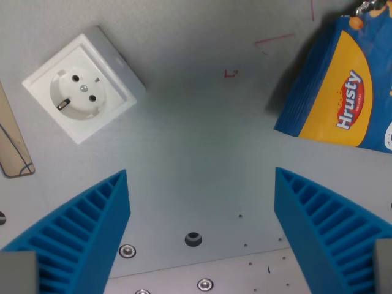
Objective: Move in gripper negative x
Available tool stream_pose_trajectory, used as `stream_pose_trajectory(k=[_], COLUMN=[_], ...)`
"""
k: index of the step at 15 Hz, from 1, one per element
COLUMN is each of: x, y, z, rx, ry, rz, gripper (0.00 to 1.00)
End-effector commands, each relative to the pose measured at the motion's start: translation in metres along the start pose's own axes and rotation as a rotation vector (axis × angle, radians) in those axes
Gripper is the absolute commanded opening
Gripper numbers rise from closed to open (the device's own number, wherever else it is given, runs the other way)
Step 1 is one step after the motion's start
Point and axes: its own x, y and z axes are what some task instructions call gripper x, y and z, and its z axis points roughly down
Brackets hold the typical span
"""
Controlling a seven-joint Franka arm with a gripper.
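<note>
My gripper point(202, 184) hangs over a grey table, open, with nothing between its two blue ribbed fingers point(86, 233), one at the lower left and one at the lower right of the wrist view. A white wall socket point(82, 87) lies on the table at the upper left, clear of the fingers. A blue and yellow Hrusty snack bag point(343, 86) lies at the upper right, partly cut off by the frame edge.
A beige wooden piece point(13, 144) shows at the left edge. Screws and a dark hole point(193, 239) mark the grey plate near the bottom. Faint red pen marks point(230, 73) sit on the table between socket and bag.
</note>
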Motion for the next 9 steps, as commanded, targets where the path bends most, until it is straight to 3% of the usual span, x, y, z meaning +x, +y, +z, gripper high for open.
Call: stream_pose_trajectory(k=[1,9], x=[-0.005,-0.045], y=[0.0,0.0], z=[-0.002,-0.001], rx=[0.001,0.001], ry=[0.004,0.004], rz=[0.0,0.0], gripper=[1.0,1.0])
